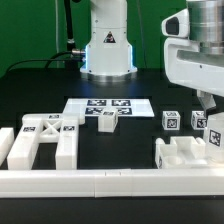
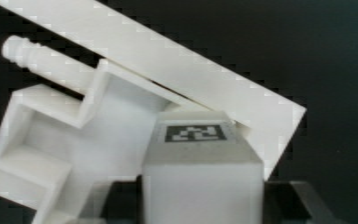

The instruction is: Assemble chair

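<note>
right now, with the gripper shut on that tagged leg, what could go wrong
The gripper holds a tagged leg close to the frame part; if misaligned, pushing could jam it or shove that part against the border rail. The loose tagged block nearby could get knocked.

— Which colour have the chair parts?
— The X-braced frame [image 1: 40, 140] is matte white, with small black-and-white tags. The square leg [image 2: 202, 175] is white also, with one black-and-white square tag.
— And the table [image 1: 30, 90]?
— Black. The marker board [image 1: 75, 106] is white with black-and-white tags; the border rail [image 1: 110, 183] is plain white.
</note>
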`<state>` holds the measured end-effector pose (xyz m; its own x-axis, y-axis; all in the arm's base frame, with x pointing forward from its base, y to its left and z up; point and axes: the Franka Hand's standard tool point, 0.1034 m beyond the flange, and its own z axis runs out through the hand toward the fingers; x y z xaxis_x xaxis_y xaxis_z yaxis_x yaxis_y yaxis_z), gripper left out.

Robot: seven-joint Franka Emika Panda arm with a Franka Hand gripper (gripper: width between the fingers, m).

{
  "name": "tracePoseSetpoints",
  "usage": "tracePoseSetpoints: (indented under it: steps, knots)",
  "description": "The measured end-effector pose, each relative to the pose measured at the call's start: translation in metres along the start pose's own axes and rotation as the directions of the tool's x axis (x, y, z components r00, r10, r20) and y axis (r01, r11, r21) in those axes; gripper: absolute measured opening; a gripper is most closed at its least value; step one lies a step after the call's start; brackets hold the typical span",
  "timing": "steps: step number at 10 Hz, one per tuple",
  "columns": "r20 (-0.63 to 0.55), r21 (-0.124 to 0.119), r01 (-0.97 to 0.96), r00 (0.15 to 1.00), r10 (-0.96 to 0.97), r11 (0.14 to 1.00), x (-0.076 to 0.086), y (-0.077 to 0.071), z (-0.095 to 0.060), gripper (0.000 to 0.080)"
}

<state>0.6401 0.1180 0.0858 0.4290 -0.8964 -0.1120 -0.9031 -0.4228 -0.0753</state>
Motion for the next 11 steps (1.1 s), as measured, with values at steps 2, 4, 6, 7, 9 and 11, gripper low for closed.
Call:
tracePoseSetpoints:
  steps: [2, 4, 6, 7, 9, 11]
  knots:
    - [-0.001, -0.002, 0.134, 0.991, -0.134, 0.991, -0.001, 0.0, 0.0003, 0.0513]
    - [-0.001, -0.002, 0.201, 0.98, -0.201, 0.98, -0.003, -0.0005, 0.0005, 0.062]
    - [-0.001, -0.003, 0.372, 0.928, -0.372, 0.928, -0.0026, -0.0002, 0.0006, 0.064]
    - [0.0, -0.007, 0.481, 0.876, -0.481, 0.876, -0.0035, 0.0004, 0.0012, 0.0648]
    - [0.002, -0.047, 0.664, 0.747, -0.664, 0.747, -0.0042, 0.0027, 0.0008, 0.0649]
    - [0.001, -0.061, 0.771, 0.635, -0.772, 0.634, -0.0067, 0.002, 0.0016, 0.0649]
